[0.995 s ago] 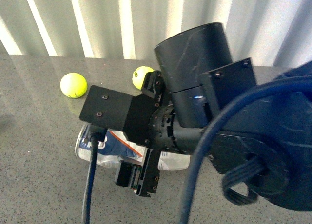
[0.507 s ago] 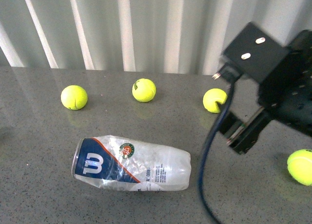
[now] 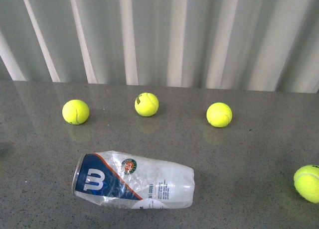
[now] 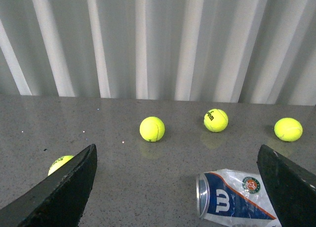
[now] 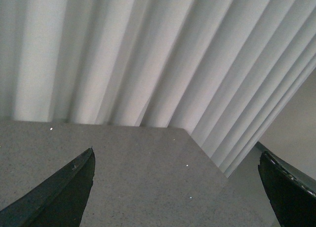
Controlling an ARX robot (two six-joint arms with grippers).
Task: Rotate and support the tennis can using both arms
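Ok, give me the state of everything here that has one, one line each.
Can: lying on its side, crumpled, not gripped.
Left gripper: open, holding nothing.
Right gripper: open, holding nothing.
Balls: loose, each apart from the can.

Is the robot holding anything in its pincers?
No, nothing. The left pincer and right pincer are both open and empty; the clear plastic blue-labelled tennis can lies free on the grey table.
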